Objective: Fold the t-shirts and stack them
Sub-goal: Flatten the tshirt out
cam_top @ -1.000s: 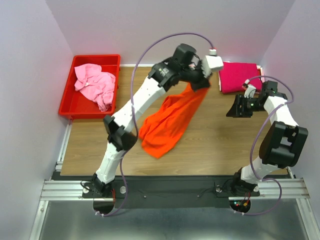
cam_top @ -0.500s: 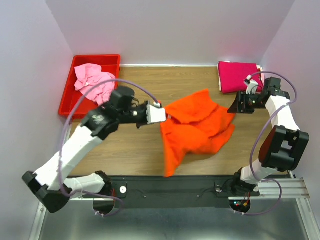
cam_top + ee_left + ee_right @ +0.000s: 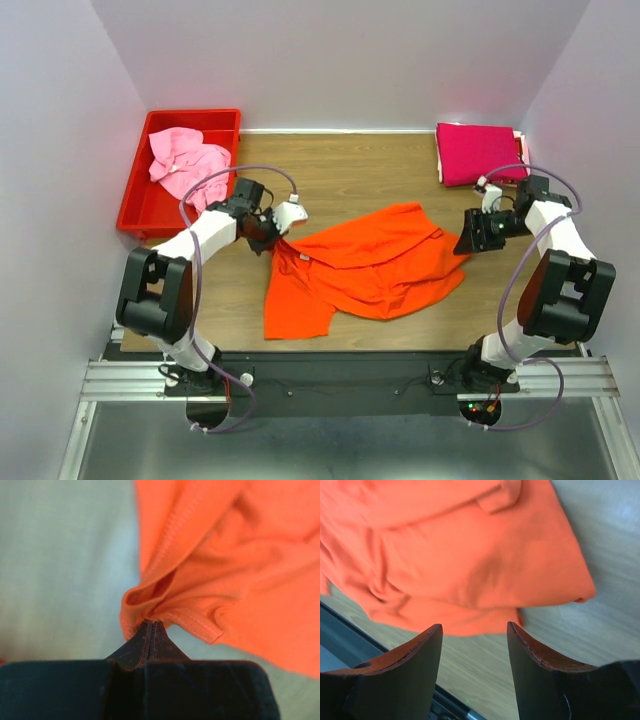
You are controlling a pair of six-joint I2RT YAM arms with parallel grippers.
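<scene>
The orange t-shirt (image 3: 370, 265) lies sideways between both arms: the left gripper (image 3: 151, 628) pinches its left end, and the right gripper (image 3: 475, 630), jaws spread, is beside the other.

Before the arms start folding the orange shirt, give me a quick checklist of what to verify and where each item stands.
1. Left hand shut on the orange shirt edge: ok.
2. Right hand open and empty over the shirt's edge: ok.
3. Orange shirt lying flat: not ok, rumpled.
4. Shirt fully on the table: ok.
5. Magenta shirt folded in the far right corner: ok.
6. Pink shirt out of the bin: not ok, crumpled inside.
</scene>
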